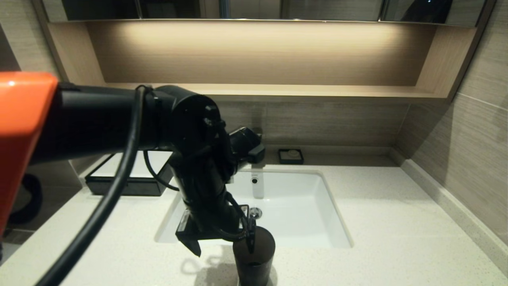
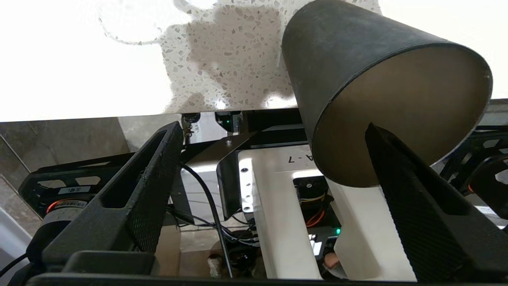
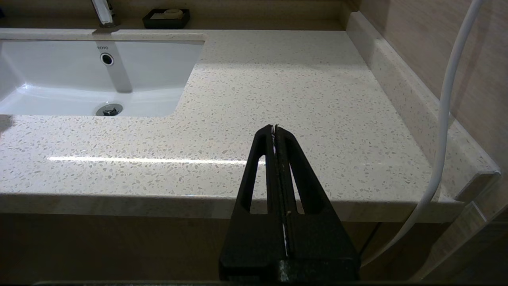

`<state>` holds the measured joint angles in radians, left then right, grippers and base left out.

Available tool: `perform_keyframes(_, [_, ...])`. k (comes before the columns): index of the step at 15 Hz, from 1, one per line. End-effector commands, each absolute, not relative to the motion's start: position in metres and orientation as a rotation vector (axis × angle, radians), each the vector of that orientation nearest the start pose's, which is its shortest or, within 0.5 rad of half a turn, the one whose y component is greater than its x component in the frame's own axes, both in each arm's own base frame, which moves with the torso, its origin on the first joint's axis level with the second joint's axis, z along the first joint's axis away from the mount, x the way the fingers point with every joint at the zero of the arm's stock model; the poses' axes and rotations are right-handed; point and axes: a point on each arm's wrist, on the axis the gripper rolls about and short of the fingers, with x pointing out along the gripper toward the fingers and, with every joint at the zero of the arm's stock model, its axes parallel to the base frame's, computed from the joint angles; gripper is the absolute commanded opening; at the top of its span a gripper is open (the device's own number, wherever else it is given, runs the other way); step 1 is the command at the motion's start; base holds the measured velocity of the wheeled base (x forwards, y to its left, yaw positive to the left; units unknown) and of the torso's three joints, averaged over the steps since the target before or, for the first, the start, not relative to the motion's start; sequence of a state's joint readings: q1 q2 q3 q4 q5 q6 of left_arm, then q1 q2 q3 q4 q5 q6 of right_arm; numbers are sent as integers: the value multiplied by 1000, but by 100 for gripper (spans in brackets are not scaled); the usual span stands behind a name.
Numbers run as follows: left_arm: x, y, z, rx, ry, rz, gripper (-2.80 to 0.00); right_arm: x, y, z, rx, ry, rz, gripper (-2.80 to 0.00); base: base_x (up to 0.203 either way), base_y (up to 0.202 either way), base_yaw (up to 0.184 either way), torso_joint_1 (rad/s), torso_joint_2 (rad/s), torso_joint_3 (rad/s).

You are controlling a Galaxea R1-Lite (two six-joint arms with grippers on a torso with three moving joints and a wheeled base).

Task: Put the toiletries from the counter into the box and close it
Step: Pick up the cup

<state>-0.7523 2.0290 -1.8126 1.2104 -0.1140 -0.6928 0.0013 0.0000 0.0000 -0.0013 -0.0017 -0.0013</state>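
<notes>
No toiletry packets show in any view. The black box (image 1: pixel 126 179) with its white top stands at the back left of the counter (image 1: pixel 381 222), partly behind my left arm. My left gripper (image 1: pixel 224 247) points down at the counter's front edge, open wide. One of its fingers (image 2: pixel 412 198) reaches into the mouth of the dark cylindrical cup (image 1: pixel 254 258), the other stands well apart outside it. In the left wrist view the gripper (image 2: pixel 274 129) and cup (image 2: pixel 357 71) are close up. My right gripper (image 3: pixel 274 128) is shut and empty, over the counter's front edge right of the basin.
The white sunken basin (image 1: pixel 301 214) lies mid-counter with a faucet behind my left arm. A tiny black square dish (image 1: pixel 291 156) sits at the back wall. A raised ledge (image 1: pixel 448 206) runs along the right wall. A white cable (image 3: pixel 444 119) hangs by the right gripper.
</notes>
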Motion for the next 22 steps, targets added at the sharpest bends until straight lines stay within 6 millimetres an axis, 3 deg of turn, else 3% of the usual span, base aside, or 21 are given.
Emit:
perform_keyframes(1, [244, -233, 198, -78, 1555, -179, 0, -23, 0, 75, -2, 0, 0, -280, 0, 0, 0, 0, 0, 0])
perform_keyframes(8, [248, -239, 187, -61, 1574, -165, 0, -23, 0, 75, -2, -1, 0, -280, 0, 0, 0, 0, 0, 0])
perform_keyframes(9, [248, -238, 187, -60, 1575, -165, -106, -23, 0, 75, -2, 0, 0, -280, 0, 0, 0, 0, 0, 0])
perform_keyframes(10, [248, -239, 186, -58, 1577, -162, -280, -23, 0, 75, -2, 0, 0, -280, 0, 0, 0, 0, 0, 0])
perform_keyframes(22, [251, -241, 182, -61, 1579, -156, -280, -23, 0, 75, -2, 0, 0, -280, 0, 0, 0, 0, 0, 0])
